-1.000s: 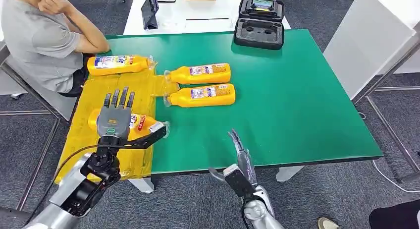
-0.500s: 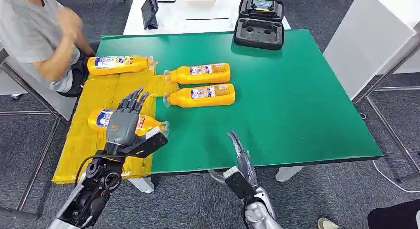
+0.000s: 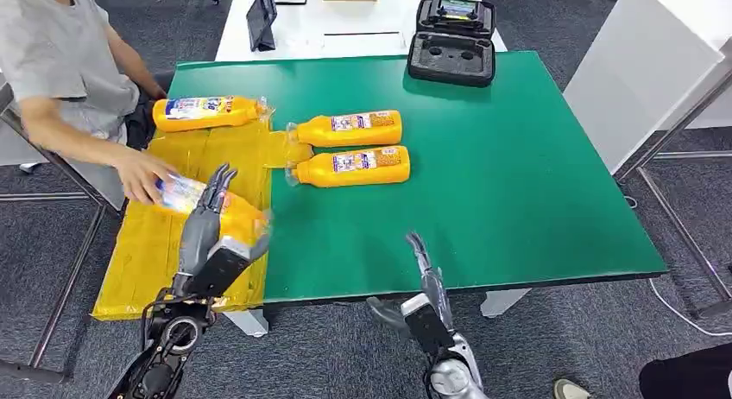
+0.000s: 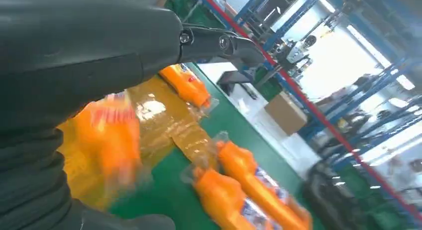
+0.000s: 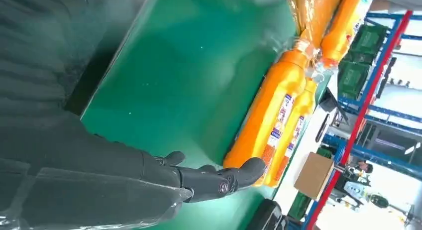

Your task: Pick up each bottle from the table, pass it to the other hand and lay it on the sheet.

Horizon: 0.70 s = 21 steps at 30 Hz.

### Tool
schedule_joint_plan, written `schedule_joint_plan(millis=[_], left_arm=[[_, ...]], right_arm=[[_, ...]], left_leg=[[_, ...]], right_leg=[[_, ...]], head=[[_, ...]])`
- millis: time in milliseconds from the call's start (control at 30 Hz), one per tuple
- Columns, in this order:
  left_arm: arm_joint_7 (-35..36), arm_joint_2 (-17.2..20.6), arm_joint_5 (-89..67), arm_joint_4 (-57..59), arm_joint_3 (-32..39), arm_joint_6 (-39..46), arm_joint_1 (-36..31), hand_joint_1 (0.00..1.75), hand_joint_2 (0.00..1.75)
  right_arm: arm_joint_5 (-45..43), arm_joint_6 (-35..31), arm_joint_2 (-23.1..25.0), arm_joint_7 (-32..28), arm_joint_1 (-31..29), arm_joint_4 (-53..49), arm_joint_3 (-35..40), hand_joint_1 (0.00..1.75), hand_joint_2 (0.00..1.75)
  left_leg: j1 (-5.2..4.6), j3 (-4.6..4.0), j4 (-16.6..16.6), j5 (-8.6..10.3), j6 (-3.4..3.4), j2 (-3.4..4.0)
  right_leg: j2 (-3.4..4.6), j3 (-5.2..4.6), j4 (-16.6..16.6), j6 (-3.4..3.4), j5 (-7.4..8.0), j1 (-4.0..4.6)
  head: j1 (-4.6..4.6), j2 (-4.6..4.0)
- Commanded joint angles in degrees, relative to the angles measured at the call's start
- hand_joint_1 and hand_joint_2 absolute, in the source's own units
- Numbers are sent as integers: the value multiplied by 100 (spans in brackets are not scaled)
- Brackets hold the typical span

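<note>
The left robot hand point(image 3: 207, 231) is hanging over the yellow sheet point(image 3: 164, 243) with its fingers apart, grasping nothing; whether it is touching the blurred bottle point(image 3: 226, 211) just under it cannot be told. A person's hand point(image 3: 142, 174) is gripping that bottle's labelled end. The right robot hand point(image 3: 427, 278) is hovering at the near edge of the green bench point(image 3: 518, 174), released, fingers stretched out and apart, holding nothing. A second bottle point(image 3: 207, 112) is lying at the far end of the sheet, and two more, the far bottle point(image 3: 345, 129) and the near bottle point(image 3: 350, 167), are lying side by side on the bench, caps toward the sheet. All are orange with blue, white and red labels; the writing is too small to read. The right wrist view is showing the pair of bottles beyond that hand's fingertips point(image 5: 251, 169), well apart from them. The left wrist view is showing the blurred bottle close below the palm, with red lettering that cannot be read. A black open case point(image 3: 451, 39) is sitting at the bench's far edge.
</note>
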Motion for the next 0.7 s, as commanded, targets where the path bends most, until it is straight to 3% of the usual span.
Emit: schedule_joint_plan(millis=[33,333,700], left_arm=[[-353,-173,581,-290,150,-166,351,0,175],[-638,-204,950,-397,158,-290,742,0,175],[-647,-211,956,-386,147,-287,735,0,175]], right_arm=[[-395,326,-124,37,150,-495,-47,0,175],[-775,477,-276,57,426,-865,-17,0,175],[-816,447,-273,73,464,-922,-38,0,175]], left_leg=[[-4,30,-6,-12,-2,6],[-4,24,-8,-8,0,6],[-2,13,-5,-6,-3,0]], right_leg=[[-3,27,-5,0,-11,-2],[-1,21,-7,1,-7,-3],[-6,12,-5,0,-5,-1]], head=[[2,0],[0,0],[2,0]])
